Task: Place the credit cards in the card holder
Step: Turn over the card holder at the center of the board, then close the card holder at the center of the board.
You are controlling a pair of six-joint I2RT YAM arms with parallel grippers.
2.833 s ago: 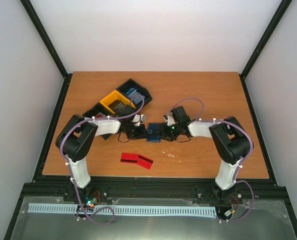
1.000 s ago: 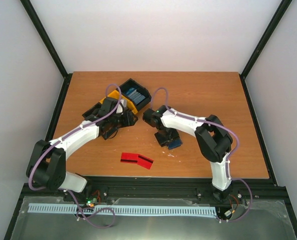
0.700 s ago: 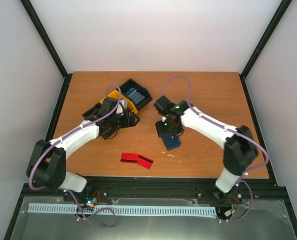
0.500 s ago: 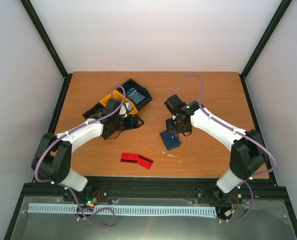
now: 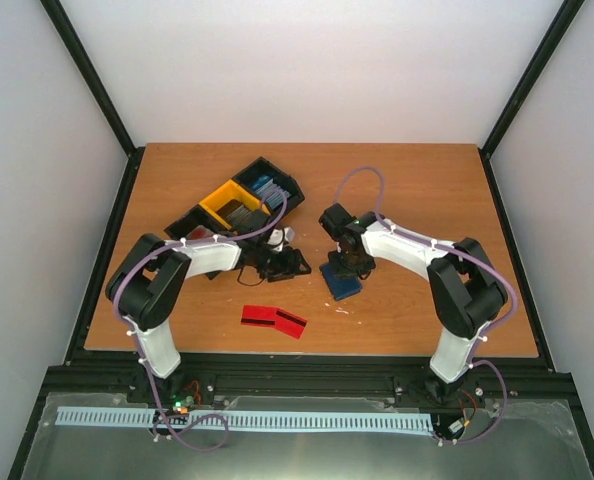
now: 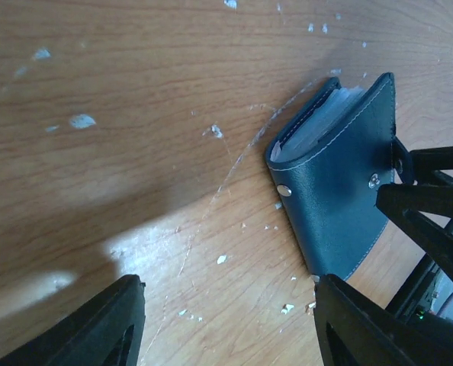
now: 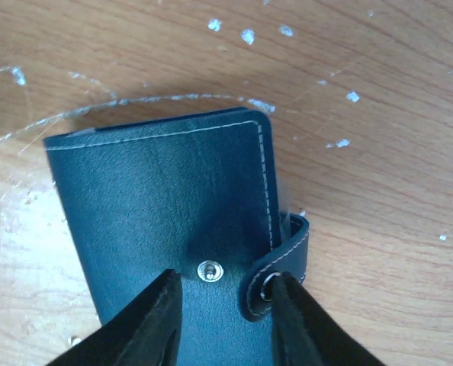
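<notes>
The bench [image 5: 407, 190] had most of its load at the middle and left. Bare wood lay open to the right and along the far edge, so there was ample room to swing either arm outward. The black and yellow bins [image 5: 217, 203] stood left of centre toward the back, behind the left arm and clear of the work.

The card holder [image 5: 343, 284] lay flat near the middle of the bench, folded shut, with nothing crowding it but the two claws. The right claw [image 5: 343, 262] hung directly over it. Its fingers were parted either side of the snap stud [image 7: 207, 269] and gripped nothing. That placement looked meant for catching the cover or the tab to open the fold. The left claw [image 5: 289, 263] sat low just beside the holder on its left, spread wide and empty, facing the holder's side. From there it was probably ready to steady the holder while the other claw worked.

The credit cards [image 5: 273, 320] lay together nearer the front edge, apart from both claws and not yet in the holder. They had open bench around them but little margin toward the front.

The snap tab [image 7: 276, 268] was undone, curling loose off the holder's edge beside one right finger.
</notes>
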